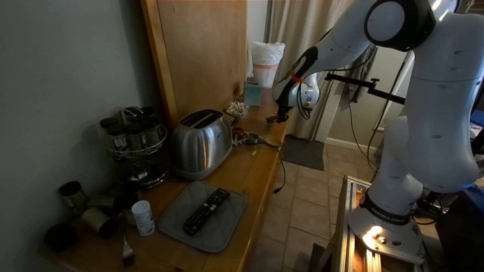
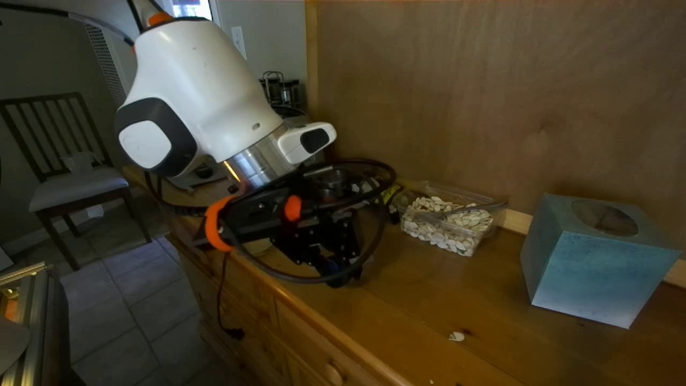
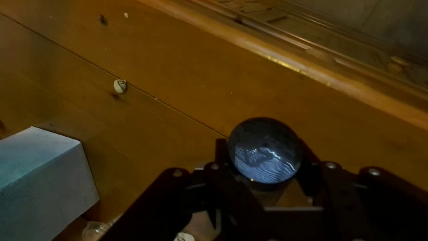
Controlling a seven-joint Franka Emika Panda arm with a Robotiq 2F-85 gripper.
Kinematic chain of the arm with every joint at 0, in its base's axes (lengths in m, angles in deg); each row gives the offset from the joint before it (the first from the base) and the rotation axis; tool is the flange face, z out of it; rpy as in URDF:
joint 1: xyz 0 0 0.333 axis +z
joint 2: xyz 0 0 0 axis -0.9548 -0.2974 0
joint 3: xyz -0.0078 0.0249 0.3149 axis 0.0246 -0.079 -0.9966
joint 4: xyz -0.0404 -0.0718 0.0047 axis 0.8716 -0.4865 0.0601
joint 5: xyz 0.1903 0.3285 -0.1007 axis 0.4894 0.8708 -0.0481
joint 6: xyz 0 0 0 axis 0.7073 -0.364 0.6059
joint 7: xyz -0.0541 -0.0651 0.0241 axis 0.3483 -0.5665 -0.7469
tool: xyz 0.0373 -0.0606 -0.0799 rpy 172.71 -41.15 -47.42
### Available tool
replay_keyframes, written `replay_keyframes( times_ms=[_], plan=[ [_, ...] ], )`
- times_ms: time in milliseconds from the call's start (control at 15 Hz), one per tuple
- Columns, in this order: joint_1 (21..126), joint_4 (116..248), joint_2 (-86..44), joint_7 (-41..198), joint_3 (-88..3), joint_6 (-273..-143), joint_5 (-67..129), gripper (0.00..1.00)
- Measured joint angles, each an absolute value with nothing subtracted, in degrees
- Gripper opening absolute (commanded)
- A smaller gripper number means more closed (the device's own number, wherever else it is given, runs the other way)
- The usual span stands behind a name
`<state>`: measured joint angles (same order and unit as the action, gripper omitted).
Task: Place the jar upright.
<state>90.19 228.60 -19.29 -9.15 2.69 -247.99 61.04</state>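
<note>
Closest in the wrist view is the gripper, and its two fingers hold the jar tightly between them, with the dark, shiny lid facing us. Now the jar is over the wooden counter; whether it is upright, or touches the wood, I cannot tell. In an exterior view, a clear container with pale flat pieces stands near the gripper, and a blue box stands farther away.
</note>
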Motion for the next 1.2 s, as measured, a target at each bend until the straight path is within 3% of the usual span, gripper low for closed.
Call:
replay_keyframes(
  times_ms=[533, 600, 867, 1200],
  plan=[
    [90.52, 228.54, -19.54, -9.03, 2.94, -248.0, 60.74, 0.49],
    [90.52, 228.54, -19.54, -9.03, 2.94, -248.0, 60.74, 0.24],
    [91.39, 228.57, -19.57, -9.61, 4.53, -248.03, 59.46, 0.24],
    [99.43, 228.42, -19.55, -10.35, 16.73, -248.03, 50.02, 0.24]
  ],
)
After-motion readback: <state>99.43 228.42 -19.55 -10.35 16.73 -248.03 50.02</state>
